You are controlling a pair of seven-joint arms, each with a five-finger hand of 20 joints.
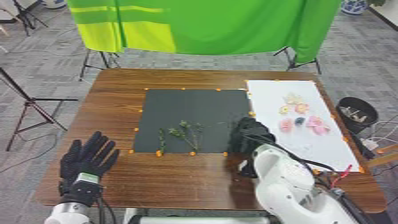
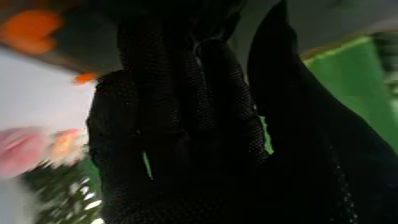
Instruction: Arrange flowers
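On the black mat [image 1: 200,105], green sprigs [image 1: 178,133] lie left of the right hand [image 1: 245,134], whose fingers curl, half closed. The wrist view brings white-flecked foliage [image 2: 64,187] close beside pink flowers [image 2: 22,150]; the head view sets flowers on the white sheet [image 1: 266,92] and the left hand's fingers slightly apart.
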